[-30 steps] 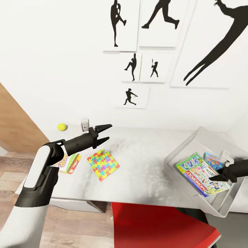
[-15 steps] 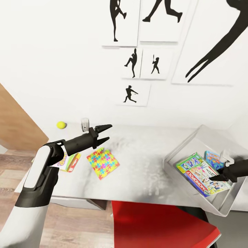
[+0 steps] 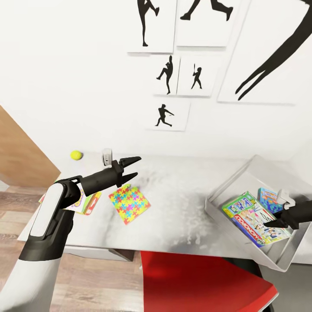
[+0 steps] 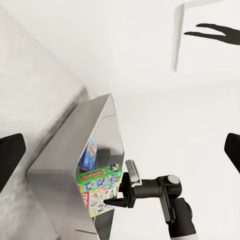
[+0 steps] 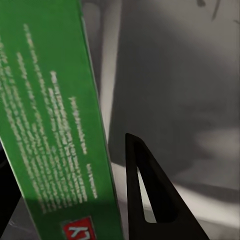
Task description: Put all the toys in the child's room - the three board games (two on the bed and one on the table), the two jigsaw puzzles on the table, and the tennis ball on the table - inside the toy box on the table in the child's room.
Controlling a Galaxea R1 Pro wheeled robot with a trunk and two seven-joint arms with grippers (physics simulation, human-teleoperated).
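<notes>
Left gripper [image 3: 131, 167], jaws parted and empty, hovers at centre-left just above the multicoloured jigsaw puzzle [image 3: 129, 204] lying flat on the grey table [image 3: 182, 203]; right gripper's [image 3: 269, 223] grip cannot be told.

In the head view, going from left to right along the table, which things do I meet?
Tennis ball → left tool → colourful jigsaw puzzle → toy box → green board game inside it → right tool.
</notes>
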